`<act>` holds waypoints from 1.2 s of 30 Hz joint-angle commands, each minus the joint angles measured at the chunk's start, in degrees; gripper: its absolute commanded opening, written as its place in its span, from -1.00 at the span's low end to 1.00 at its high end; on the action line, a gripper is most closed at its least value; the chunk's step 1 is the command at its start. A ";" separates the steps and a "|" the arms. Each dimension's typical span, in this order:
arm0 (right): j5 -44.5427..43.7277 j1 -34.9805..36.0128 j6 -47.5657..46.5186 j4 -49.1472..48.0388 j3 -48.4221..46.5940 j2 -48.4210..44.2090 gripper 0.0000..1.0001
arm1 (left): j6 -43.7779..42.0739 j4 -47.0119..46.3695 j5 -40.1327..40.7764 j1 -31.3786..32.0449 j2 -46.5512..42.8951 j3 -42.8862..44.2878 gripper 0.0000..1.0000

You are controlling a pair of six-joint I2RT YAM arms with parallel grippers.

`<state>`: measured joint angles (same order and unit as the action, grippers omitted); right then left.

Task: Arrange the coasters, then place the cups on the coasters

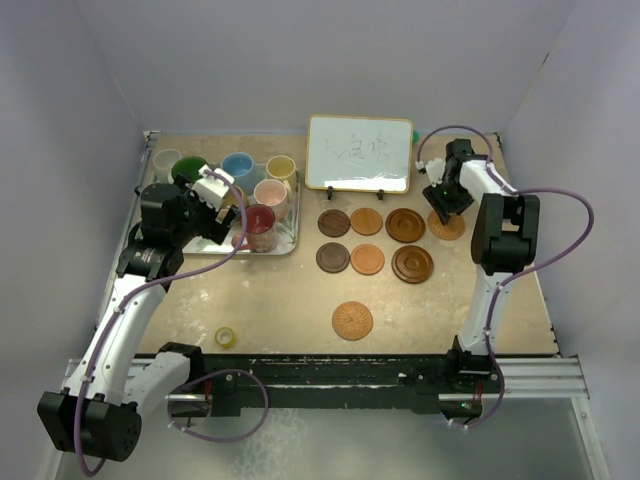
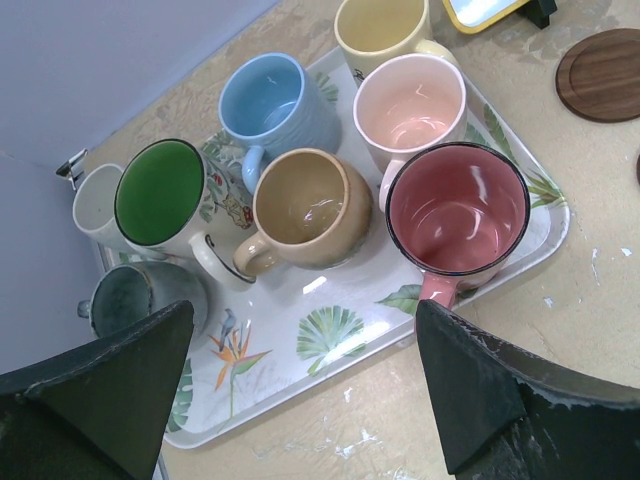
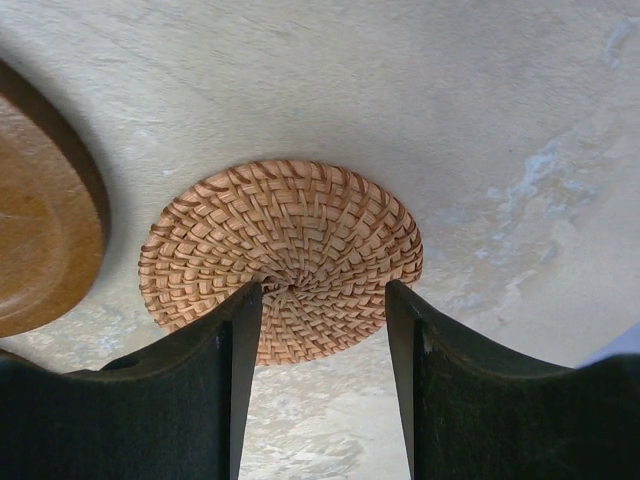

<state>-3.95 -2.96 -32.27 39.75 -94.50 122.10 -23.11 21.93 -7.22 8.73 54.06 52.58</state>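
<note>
Cups (image 2: 310,205), all eight, fill the tray (image 2: 280,390); left end effector (image 2: 303,320) released above, right end effector (image 3: 322,295) parted over rattan coaster (image 3: 290,215)

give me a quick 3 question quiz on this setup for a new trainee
1. Count: how many mugs stand on the leaf-patterned tray?
2. Multiple choice: which coaster is the right gripper poised over? A) the woven rattan coaster B) a dark wooden one C) a ringed wooden one
3. True or false: the left gripper is shut on a mug.

Key:
1) Eight.
2) A. It lies at the right end of the far row.
3) False. Its jaws stand wide open above the tray, holding nothing.
</note>
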 commanded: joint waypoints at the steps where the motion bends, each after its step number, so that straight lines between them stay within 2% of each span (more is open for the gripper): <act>1: -3.17 -1.33 0.01 -1.35 0.05 0.16 0.10 | -0.26 -1.81 -0.78 -0.38 -1.19 0.21 0.77; 9: -1.77 -1.35 0.51 -0.40 -0.56 0.43 0.12 | -0.26 -1.76 -0.93 -0.38 -1.30 0.18 0.77; 18: 0.94 -1.18 1.92 2.20 -4.05 -1.71 0.29 | -0.44 -1.45 -1.21 -0.38 -1.30 0.23 0.77; 23: 2.69 -1.13 2.01 3.64 -3.58 -7.58 0.37 | -0.45 -1.35 -1.56 -0.39 -1.19 0.50 0.77; 30: 8.72 2.34 1.45 3.80 7.11 -21.44 0.46 | 0.12 -1.89 -0.40 -0.38 -1.02 0.30 0.78; 36: 11.86 13.06 1.34 1.82 20.29 -35.12 0.57 | -0.14 -2.02 1.78 -0.38 -0.41 -0.50 0.81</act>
<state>2.98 3.55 -31.16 41.21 -80.44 92.92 -23.11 21.93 -7.01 8.73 53.91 52.58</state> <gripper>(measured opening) 0.765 0.899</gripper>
